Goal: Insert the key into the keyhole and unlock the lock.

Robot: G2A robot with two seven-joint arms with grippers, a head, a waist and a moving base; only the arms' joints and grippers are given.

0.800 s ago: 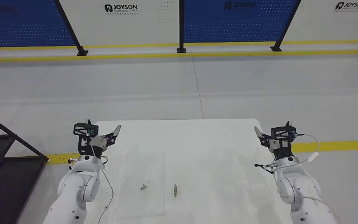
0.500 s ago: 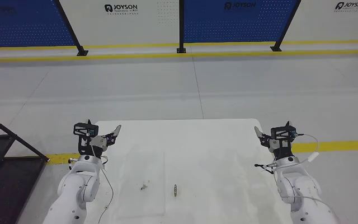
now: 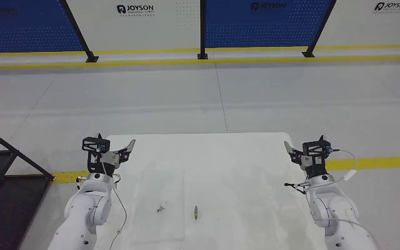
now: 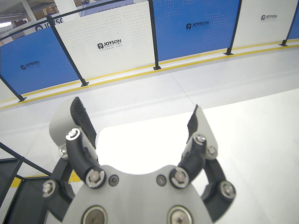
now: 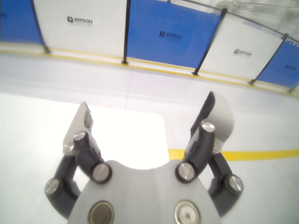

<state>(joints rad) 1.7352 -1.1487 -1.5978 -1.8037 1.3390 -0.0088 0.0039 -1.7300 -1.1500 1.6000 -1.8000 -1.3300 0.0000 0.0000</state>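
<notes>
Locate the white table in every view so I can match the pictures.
Top view: the table takes the lower middle, its far edge toward the fence.
Left wrist view: it lies beneath and beyond the open left pincer, with a rounded far corner showing between the fingers.
Right wrist view: it lies beneath the open right pincer, again with a rounded far corner between the fingers.
Shared landmark: the blue-and-white fence.

Small key [image 3: 160,208] flat on white table [image 3: 237,169], small brassy lock [image 3: 196,212] near it, not touching
</notes>
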